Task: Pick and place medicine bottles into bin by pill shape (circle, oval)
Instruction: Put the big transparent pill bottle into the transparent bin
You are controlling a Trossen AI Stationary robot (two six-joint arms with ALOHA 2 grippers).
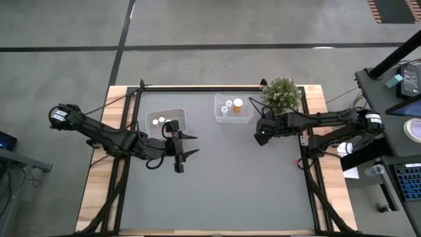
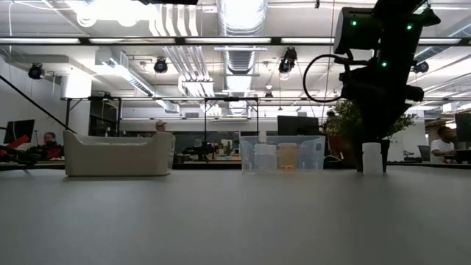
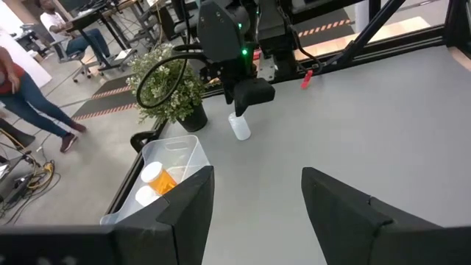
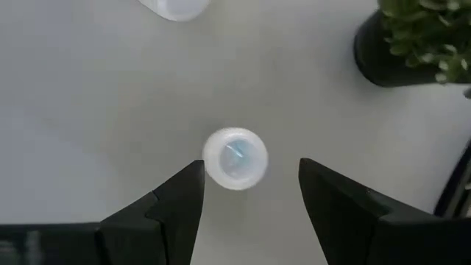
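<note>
My right gripper point(image 4: 250, 184), jaws spread and empty, hangs straight above the upright white bottle point(image 4: 235, 158), far nearer than my left.

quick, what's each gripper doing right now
left gripper: open, holding nothing, beside the white tub.
right gripper: open, above a white-capped bottle, not gripping it.

White-capped bottle point(image 4: 235, 158), orange bottle point(image 3: 163, 179), green plant point(image 1: 281, 94), grey table point(image 1: 230, 191)
</note>
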